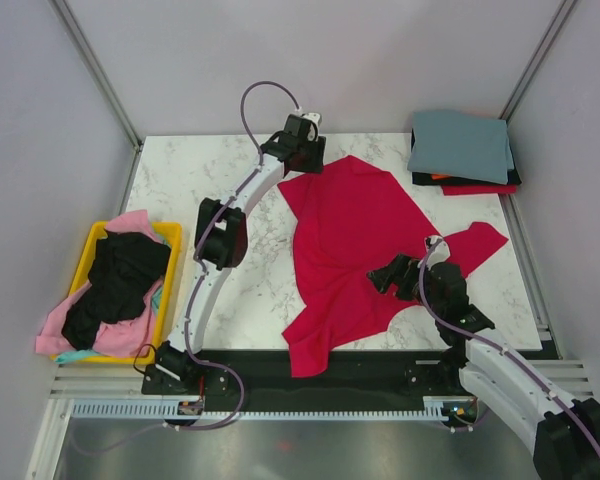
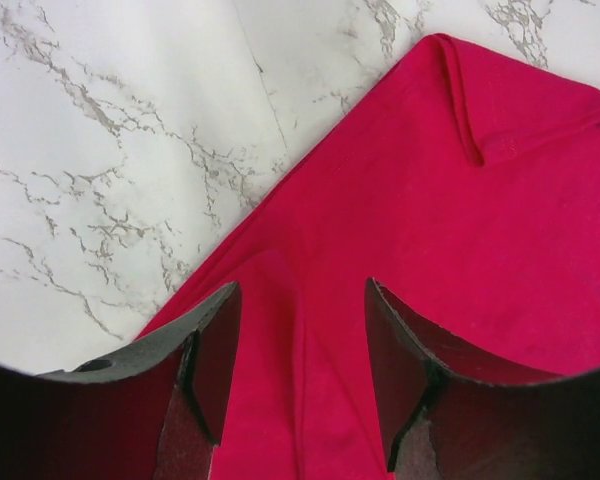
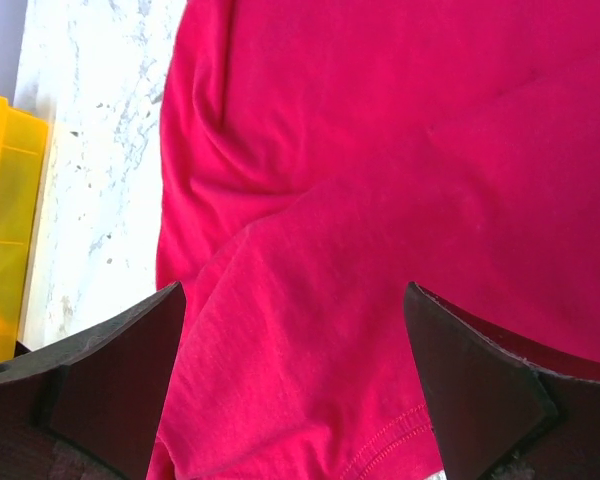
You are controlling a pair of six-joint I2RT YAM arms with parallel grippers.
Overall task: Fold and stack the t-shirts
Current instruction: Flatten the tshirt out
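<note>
Crimson t-shirt (image 1: 350,240) lay rumpled on the counter (image 1: 200,170) beneath the half-open left end effector (image 2: 300,300) and wide-open right end effector (image 3: 295,300), so a clean fold likely required pinching opposite edges and tensioning first.

You're in a robot test cell, a lab-type setup rather than a home: plain grey wall panels (image 1: 330,60) on aluminium posts (image 1: 95,70) box in a marble-look table (image 1: 230,170). The left arm (image 1: 230,225) and right arm (image 1: 500,370) are mounted at a black base plate (image 1: 320,385) beside a slotted metal rail (image 1: 280,408), with purple cables (image 1: 265,90) looping free. The floor (image 1: 280,450) below looks like bare metal, but that's hard to tell.
</note>
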